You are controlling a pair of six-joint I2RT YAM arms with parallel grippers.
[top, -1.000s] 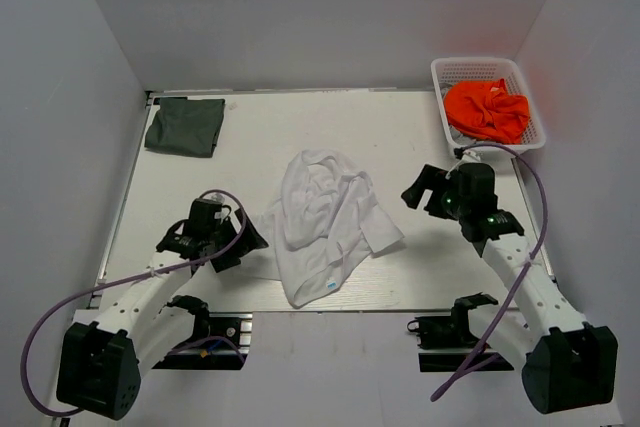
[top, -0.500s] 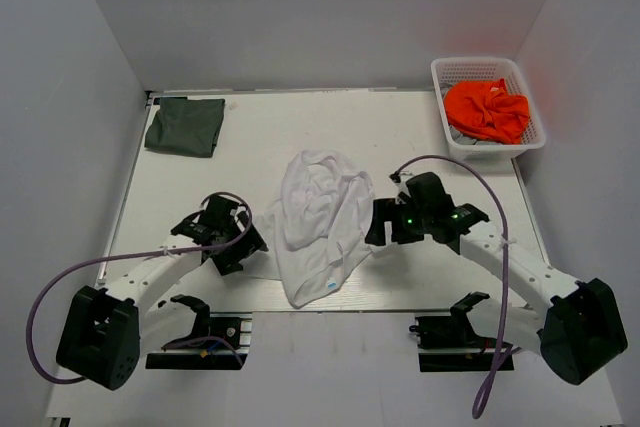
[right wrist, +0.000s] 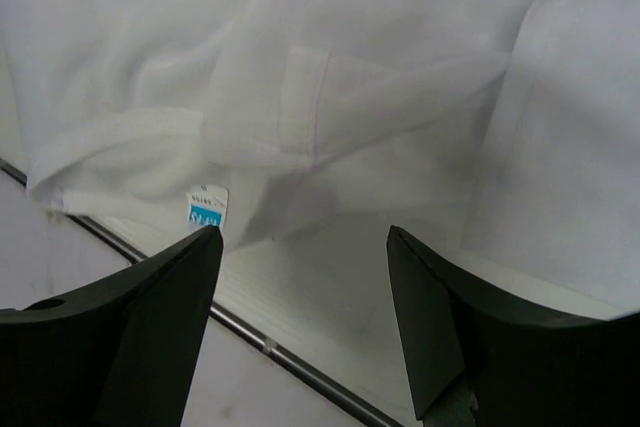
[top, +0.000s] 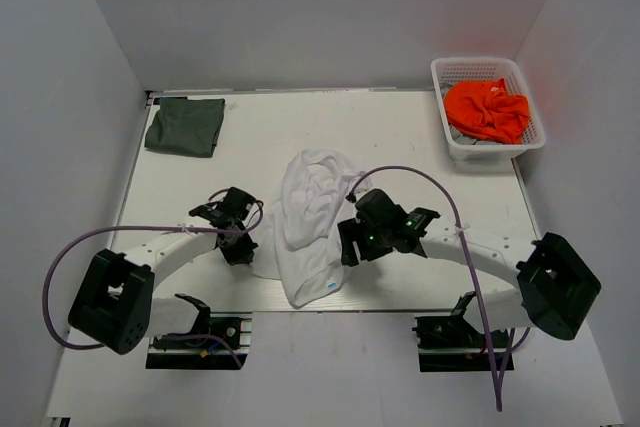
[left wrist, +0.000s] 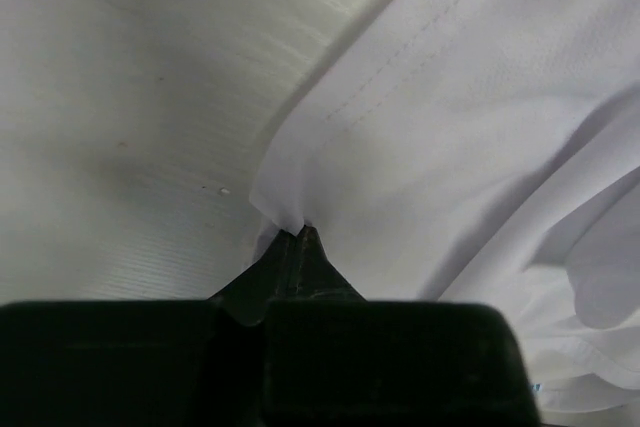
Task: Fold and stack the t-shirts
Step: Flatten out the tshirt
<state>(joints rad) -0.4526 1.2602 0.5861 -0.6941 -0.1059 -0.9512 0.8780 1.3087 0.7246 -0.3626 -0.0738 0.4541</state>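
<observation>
The left fingers (left wrist: 298,247) are clenching a stitched edge of the crumpled white shirt (top: 318,209), which is lying mid-surface toward the near edge. The right fingers (top: 348,245) are hovering released over its soft folds. The grey shirt (top: 185,125) is lying folded flat at the far left corner of the brushed surface (top: 420,137).

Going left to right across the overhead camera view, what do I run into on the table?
dark grey-green t-shirt → left tool → white t-shirt → right tool → white basket
</observation>
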